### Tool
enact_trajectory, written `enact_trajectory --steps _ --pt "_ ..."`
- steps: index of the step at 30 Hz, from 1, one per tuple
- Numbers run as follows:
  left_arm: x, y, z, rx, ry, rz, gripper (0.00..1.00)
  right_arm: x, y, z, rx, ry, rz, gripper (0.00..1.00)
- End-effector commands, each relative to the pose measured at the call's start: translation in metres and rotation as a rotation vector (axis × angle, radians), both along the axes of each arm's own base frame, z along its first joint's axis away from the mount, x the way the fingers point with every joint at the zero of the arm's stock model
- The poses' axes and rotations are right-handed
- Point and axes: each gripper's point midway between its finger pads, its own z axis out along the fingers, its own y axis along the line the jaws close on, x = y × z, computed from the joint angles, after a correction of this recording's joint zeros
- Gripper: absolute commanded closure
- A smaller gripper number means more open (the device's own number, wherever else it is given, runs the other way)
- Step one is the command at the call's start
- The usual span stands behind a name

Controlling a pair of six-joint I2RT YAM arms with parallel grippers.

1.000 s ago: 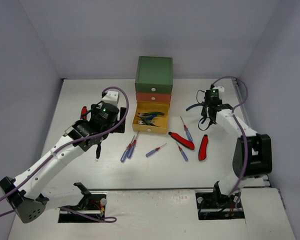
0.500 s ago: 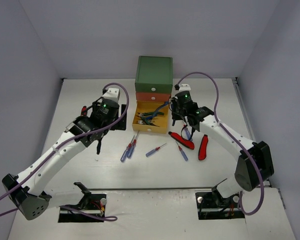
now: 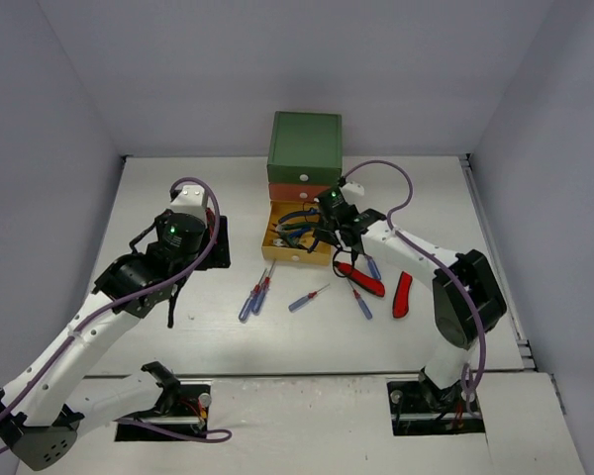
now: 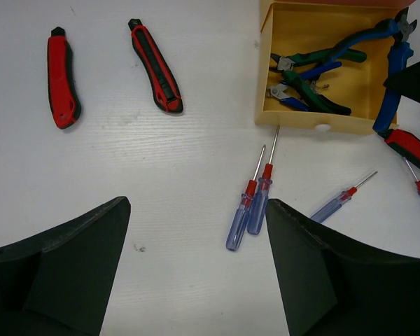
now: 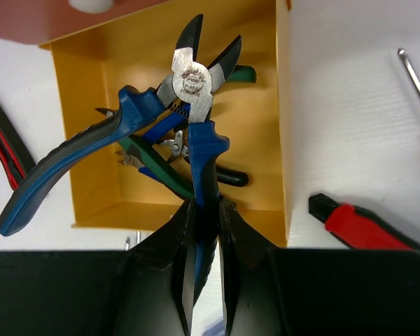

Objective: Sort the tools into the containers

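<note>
Nearest the bases, the left gripper (image 4: 196, 204) hangs over the table (image 4: 161, 161) left of centre, its jaws wide and holding nothing. Just beyond it a pair of blue-handled screwdrivers (image 4: 248, 206) lies side by side, shafts pointing far toward the cabinet. Red-and-black knives (image 4: 156, 64) lie further left. On the right side, chunky red-handled tools (image 3: 359, 278) rest near the drawer's right corner.

Beyond these the yellow drawer (image 3: 297, 259) stands pulled out, with green- and blue-handled pliers (image 4: 308, 77) already inside. The right gripper (image 5: 204, 227) is clamped tight on one handle of the blue-handled cutters (image 5: 192, 84) and carries them above that drawer. Their long axis runs near to far, the head aimed at the orange-red drawer (image 3: 303, 192) under the green drawer (image 3: 305, 141). The free handle splays out to the left and near.

So the drawer lies straight below the cutters, and the right arm alone is placed for the drop. From the left wrist they seem to sit over the drawer's far right corner, so the splayed handle may well catch a wall.
</note>
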Motion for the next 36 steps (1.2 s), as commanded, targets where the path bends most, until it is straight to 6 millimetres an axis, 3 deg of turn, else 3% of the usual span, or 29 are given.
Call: enact_trajectory --steps 1,13,15,19,25,31,36 --pt "-0.002 0.006 0.006 -0.018 -0.019 0.025 0.25 0.034 0.021 0.044 0.201 -0.107 -0.189 1.00" --pt "-0.008 0.015 0.007 -0.006 -0.032 0.035 0.25 0.053 0.034 0.010 0.310 -0.027 -0.371 0.96" --pt "-0.008 0.016 0.007 -0.006 -0.033 0.036 0.25 0.054 0.036 0.007 0.317 -0.020 -0.375 0.91" --pt "-0.010 0.018 0.005 -0.004 -0.032 0.037 0.25 0.056 0.035 0.009 0.314 -0.030 -0.379 0.72" --pt "-0.010 0.018 0.003 0.003 -0.027 0.035 0.25 0.060 0.037 0.031 0.286 -0.079 -0.313 0.48" --pt "-0.007 0.020 0.006 0.024 -0.031 0.037 0.25 0.042 0.043 0.066 0.127 -0.176 -0.046 0.48" --pt "-0.002 0.021 0.004 0.043 -0.022 0.044 0.25 0.005 0.043 0.057 -0.062 -0.208 0.160 0.49"
